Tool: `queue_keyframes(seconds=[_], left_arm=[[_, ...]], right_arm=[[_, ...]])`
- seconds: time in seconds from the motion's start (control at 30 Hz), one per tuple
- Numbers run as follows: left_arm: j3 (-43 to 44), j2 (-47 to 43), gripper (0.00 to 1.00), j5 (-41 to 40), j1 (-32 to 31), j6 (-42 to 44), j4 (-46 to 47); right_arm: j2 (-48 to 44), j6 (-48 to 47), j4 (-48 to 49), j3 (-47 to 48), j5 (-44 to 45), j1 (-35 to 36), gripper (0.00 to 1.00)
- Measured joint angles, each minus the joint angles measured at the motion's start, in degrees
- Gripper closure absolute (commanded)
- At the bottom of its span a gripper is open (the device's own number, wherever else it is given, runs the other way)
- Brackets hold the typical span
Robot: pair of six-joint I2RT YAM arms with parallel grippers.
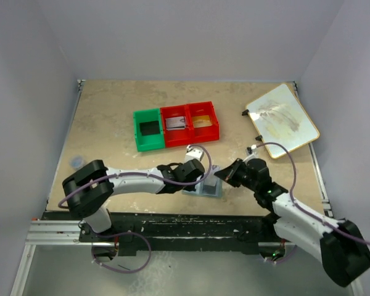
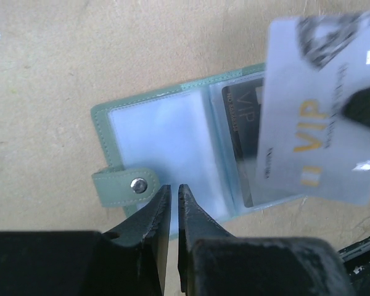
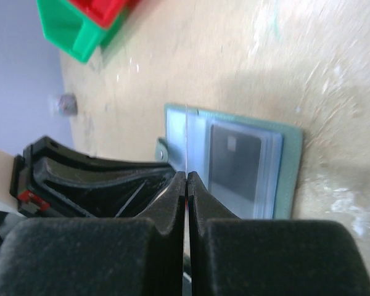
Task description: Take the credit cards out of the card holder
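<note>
- My left pincer (image 2: 172,192) is closed to a thin slit with nothing I can see between its tips; they rest on the near edge of the card holder (image 2: 154,135), I judge to pin it flat
- The card holder lies open on the table (image 1: 111,123), snap tab (image 2: 126,185) out at its left end, its clear pockets facing up
- My right pincer (image 3: 186,179) is clamped tight on a pale credit card (image 2: 308,117), gripped by one edge and raised over the holder's right half, clear of the pocket
- That grip keeps the card thin-side to my right wrist view, so it can lift away without dragging the holder
- A dark card (image 2: 242,123) sits in the holder's right pocket, so by my reckoning the job is only partly done
- Beyond the holder, well apart, stand the red bins (image 1: 191,137) and a green bin (image 1: 149,143); something flat and grey lies in the red compartment beside the green one
- A cream board (image 1: 283,120) lies beyond the holder to its right
- My two pincers crowd close over the holder; the raised card hides part of the dark card from my left wrist view
</note>
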Motion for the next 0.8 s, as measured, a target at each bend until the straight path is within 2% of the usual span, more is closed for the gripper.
queue_keyframes(seconds=[0.13,0.27,0.4,0.6,0.8], left_arm=[[-0.3,-2.8,0.88,-1.6,0.0,-0.1,-0.5],[-0.6,-6.7,0.80,-3.0,0.0,-0.7,-0.4],[-1.4,-12.1,0.64,-6.3,0.0,-1.3,-0.8],[-3.8,-22.0,0.38,-15.3,0.5,-4.1,-3.3],[-8.5,-30.6,0.34,-27.6,2.4,-14.2,-13.1]], right_arm=[[-10.1,-6.4,-14.6,6.0,8.0,-0.1,1.00],[-16.2,-14.0,-18.6,9.6,11.6,-0.3,1.00],[-15.2,-23.0,-17.0,11.8,12.3,-0.3,1.00],[-6.4,-36.2,-10.9,16.2,9.7,-0.1,1.00],[0.5,-49.9,-2.6,20.4,6.8,2.0,1.00]])
